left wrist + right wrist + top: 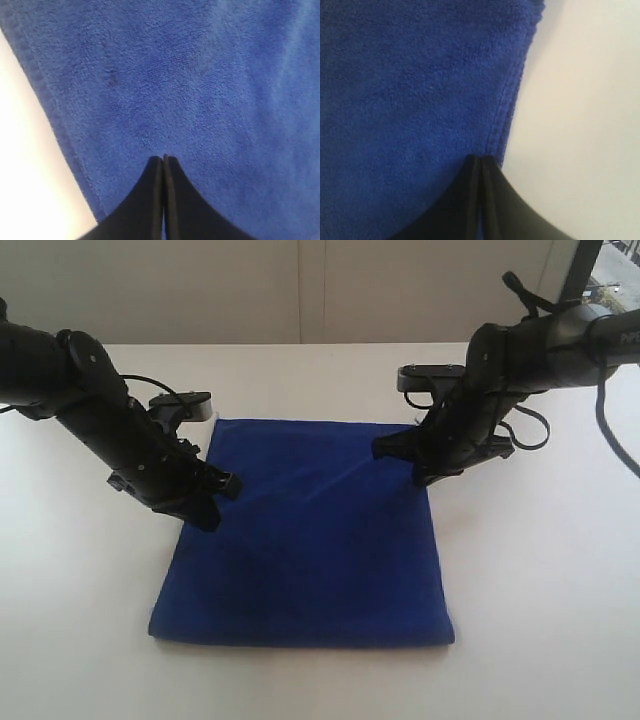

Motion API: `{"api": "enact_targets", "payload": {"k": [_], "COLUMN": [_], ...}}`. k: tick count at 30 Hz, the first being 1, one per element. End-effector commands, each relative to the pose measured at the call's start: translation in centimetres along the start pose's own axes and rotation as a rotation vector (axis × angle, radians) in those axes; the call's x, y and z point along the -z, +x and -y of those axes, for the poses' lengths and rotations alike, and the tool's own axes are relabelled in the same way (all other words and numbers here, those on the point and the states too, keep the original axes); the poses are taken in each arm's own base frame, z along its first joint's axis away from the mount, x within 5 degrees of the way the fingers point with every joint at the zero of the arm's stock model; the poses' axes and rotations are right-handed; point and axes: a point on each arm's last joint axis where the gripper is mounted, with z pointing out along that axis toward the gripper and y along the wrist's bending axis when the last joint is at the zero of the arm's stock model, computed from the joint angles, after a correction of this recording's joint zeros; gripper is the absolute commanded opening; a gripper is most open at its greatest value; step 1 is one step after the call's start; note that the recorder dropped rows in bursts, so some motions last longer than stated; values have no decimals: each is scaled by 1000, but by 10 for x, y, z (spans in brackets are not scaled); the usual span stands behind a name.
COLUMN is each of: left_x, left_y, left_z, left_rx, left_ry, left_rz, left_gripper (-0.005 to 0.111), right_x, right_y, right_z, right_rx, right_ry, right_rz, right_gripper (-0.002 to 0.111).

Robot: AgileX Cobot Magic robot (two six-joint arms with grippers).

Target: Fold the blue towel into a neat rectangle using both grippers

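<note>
The blue towel (310, 550) lies flat on the white table (80, 570) as a roughly square shape. My left gripper (212, 518) points down at the towel just inside its left edge. In the left wrist view this gripper (163, 158) is shut, tips over the terry cloth (190, 80), with nothing seen between them. My right gripper (428, 478) sits at the towel's right edge. In the right wrist view it (480, 159) is shut too, its tips right at the stitched hem of the towel (410, 90).
Bare white table (580, 110) surrounds the towel on all sides. A pale wall stands behind the table's far edge (300, 344). Loose black cables (610, 430) hang off the right arm.
</note>
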Motion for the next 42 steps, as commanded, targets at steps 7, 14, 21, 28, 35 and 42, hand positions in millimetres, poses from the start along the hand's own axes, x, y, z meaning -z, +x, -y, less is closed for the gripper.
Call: {"api": "enact_targets", "payload": {"k": [7,14,21,28,35,42], "left_x": [-5,-3,43,48,0,-30], "left_y": [3,2,-18,-64,-103,-121], "left_z": [2,3,19,21,11,0], "left_rx": [17,17,-73,-126,-125,-118], "left_ry": [13,14,-5,-2,93,115], "left_rz": [-18,-13,179,269,248,250], "left_gripper": [0,0,0,0,0,0], "right_x": [-3,0,43,46,40,22], "right_y": [7,2,-13,-8,-4,0], "right_z": [10,9,0,-9,-10,-9], "right_rx": [12,11,-5,-15,-13,-32], "right_ry": [84,77,36,-45,-43,-44], "right_rz": [-71,-23,125,69,41,0], "right_gripper": [0,0,0,0,0,0]}}
